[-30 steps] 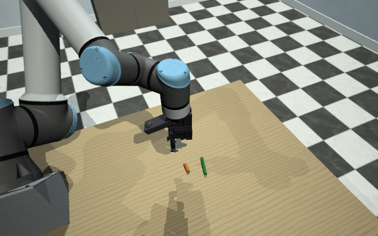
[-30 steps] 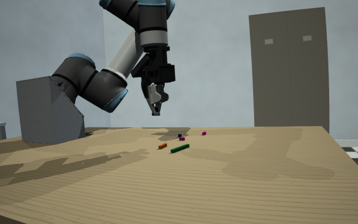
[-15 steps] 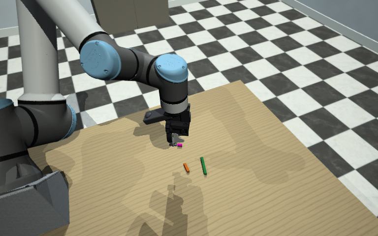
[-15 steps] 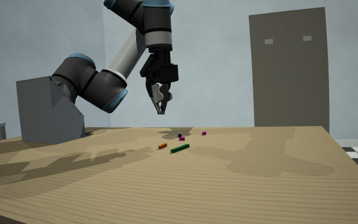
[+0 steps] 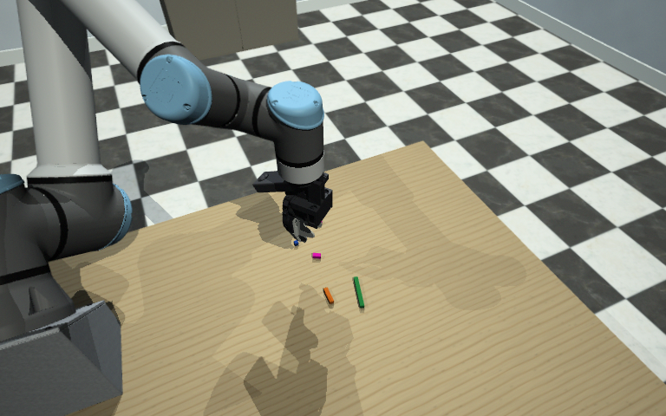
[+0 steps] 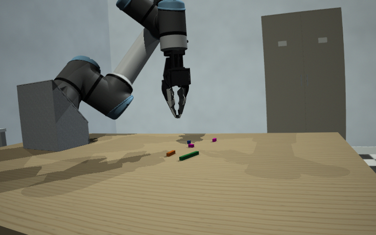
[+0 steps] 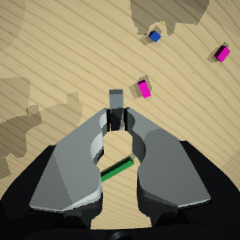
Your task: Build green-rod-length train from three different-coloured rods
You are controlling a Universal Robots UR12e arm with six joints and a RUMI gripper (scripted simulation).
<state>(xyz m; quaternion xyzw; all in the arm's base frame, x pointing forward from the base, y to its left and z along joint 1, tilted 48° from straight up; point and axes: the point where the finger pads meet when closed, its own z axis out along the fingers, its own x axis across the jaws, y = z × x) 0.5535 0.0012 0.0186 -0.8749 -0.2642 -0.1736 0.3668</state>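
The green rod [image 5: 359, 292] [image 6: 189, 155] [image 7: 117, 169] lies flat, our measure; the orange rod [image 5: 328, 295] [image 6: 170, 153] sits beside it, the blue rod [image 5: 296, 243] [image 6: 188, 141] [image 7: 155, 36] farther off. Above, our gripper [image 5: 303, 238] [image 6: 177, 116] [image 7: 116, 110] pinches the grey rod [image 7: 116, 98], presumably because three, four and one total eight.

Has carried the gripper [image 5: 303, 240] [image 6: 177, 116] [image 7: 116, 110] farther beyond the green rod [image 5: 359, 292] [image 6: 189, 155] [image 7: 117, 169] in the top view. In the exterior view, has shifted rightward, ending less far left of that rod. Has also turned the jaws, now showing a gap between both fingers above their meeting tips.
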